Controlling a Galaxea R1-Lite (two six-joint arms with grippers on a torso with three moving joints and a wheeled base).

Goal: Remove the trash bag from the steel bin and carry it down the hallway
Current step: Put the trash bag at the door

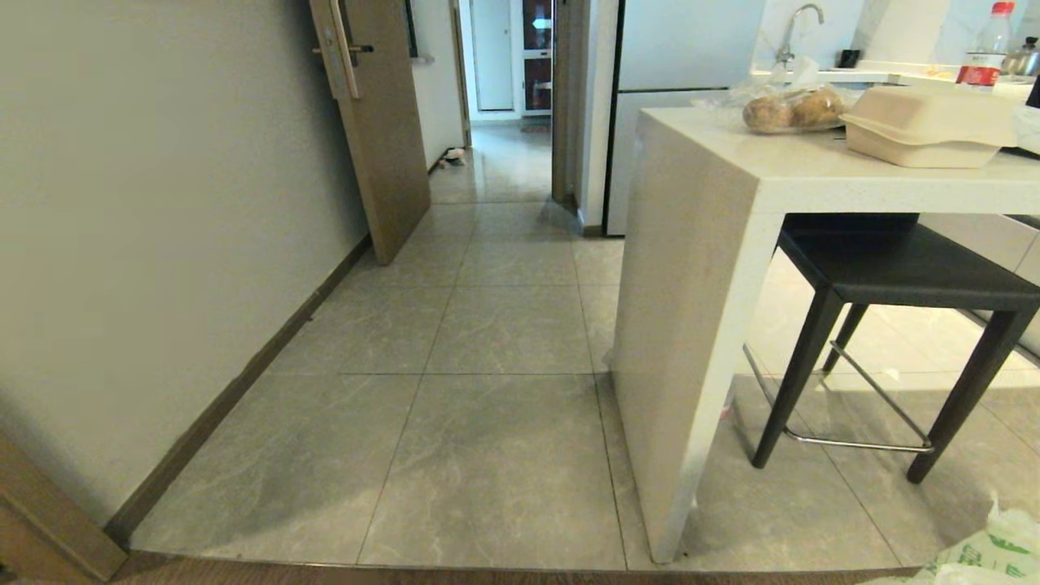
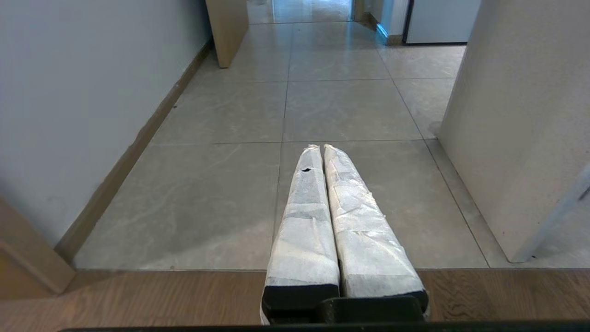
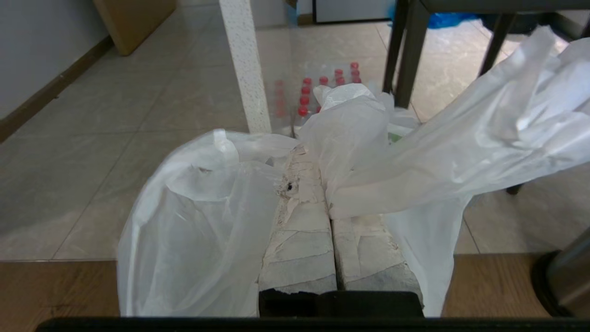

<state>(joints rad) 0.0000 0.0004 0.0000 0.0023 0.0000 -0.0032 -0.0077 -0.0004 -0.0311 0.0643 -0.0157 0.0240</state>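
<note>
Grey stone-look tiles fill the hallway (image 1: 496, 325), running from a wood floor strip at the near edge past an open brown door (image 1: 378, 122) toward a bright far room. White wall (image 1: 146, 227) with dark baseboard runs along the left side. White bench (image 1: 715, 268) stands on the right with its side panel reaching the floor; on top sit a bagged pair of round brown items (image 1: 792, 110), a beige clamshell box (image 1: 926, 126) and a red-capped bottle (image 1: 987, 49). Black stool (image 1: 902, 276) is tucked under the bench. Fridge (image 1: 674, 89) stands behind the bench end, with a sink tap at the back.

Right claw (image 3: 311, 152): tape-wrapped fingers pressed together, pinching the bag (image 3: 350, 138). Thin white plastic bunches between the tips and drapes over both sides of the fingers, one loop handle standing up beside them and a wide flap spreading off to the other side. In the head view only a corner of the bag (image 1: 995, 544) with green print shows at the bottom right edge, low over the tiles near the stool. Bin (image 3: 564, 281) shows as a shiny steel side with black ring at the edge of the right wrist view, on the wood floor, apart from the bag. Pack of red-capped bottles (image 3: 318, 92) sits on the tiles beyond the bag, by the bench leg.

Left claw (image 2: 320, 147): taped fingers pressed together, holding nothing, pointing level down the hallway over the tiles, wall on one side and bench panel on the other.
</note>
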